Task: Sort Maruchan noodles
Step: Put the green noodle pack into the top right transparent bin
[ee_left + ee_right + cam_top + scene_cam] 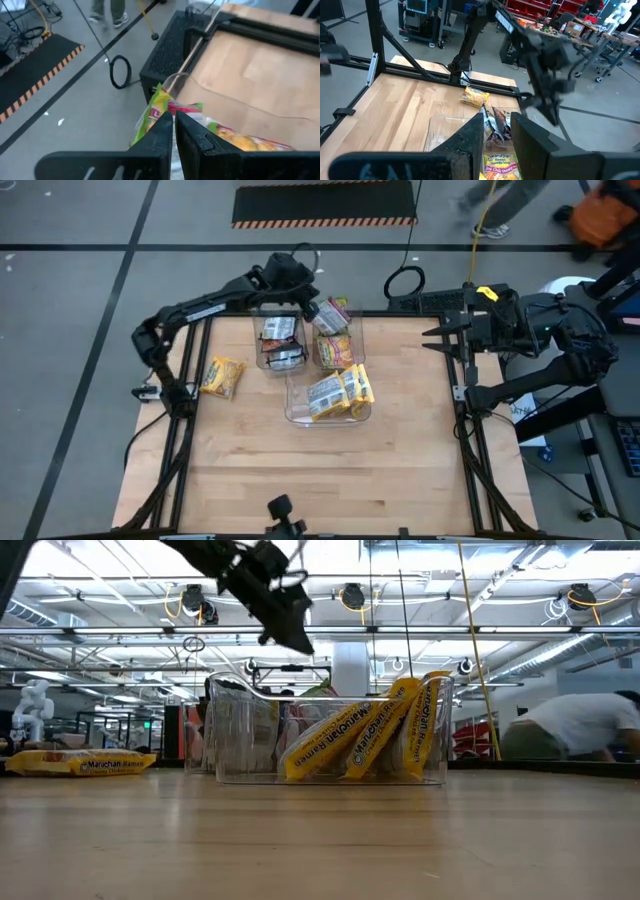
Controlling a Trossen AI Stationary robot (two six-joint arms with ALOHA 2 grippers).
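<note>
Wooden counter [300, 470] fills the high view, with clear bins [327, 416] near its far middle holding Maruchan noodles [340, 392]; one yellow packet [222, 376] lies apart at nine o'clock. Above the bins at twelve o'clock hangs the left pincer [318, 311], while the right pincer [432, 339] waits off the three o'clock edge, fingers spread. Low view: yellow packets lean upright in the nearest bin. Left wrist view: fingers [161, 137] stand nearly together over a lime-green packet [155, 107]; a grip cannot be told.
</note>
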